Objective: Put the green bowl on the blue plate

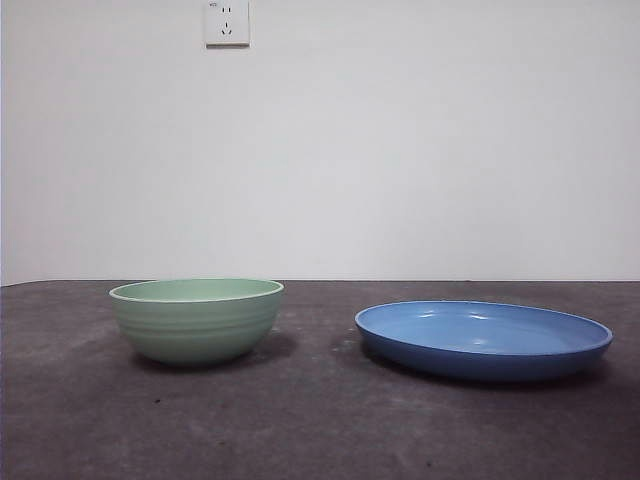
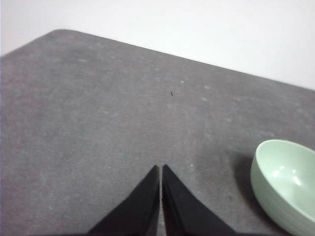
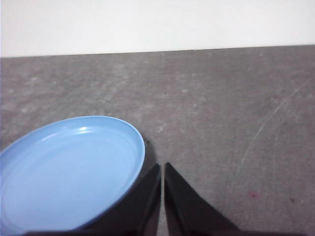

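The green bowl (image 1: pixel 196 320) stands upright on the dark table, left of centre in the front view. The blue plate (image 1: pixel 483 338) lies flat to its right, a gap of bare table between them. Neither arm shows in the front view. In the left wrist view my left gripper (image 2: pixel 161 168) is shut with nothing in it, above the table, and the green bowl (image 2: pixel 288 184) sits off to one side of it. My right gripper (image 3: pixel 162 166) is also shut and holds nothing, hanging just past the rim of the blue plate (image 3: pixel 69 169).
The grey table (image 1: pixel 320 430) runs back to a white wall with a power socket (image 1: pixel 227 22). The table's far edge and a rounded corner (image 2: pixel 61 33) show in the left wrist view.
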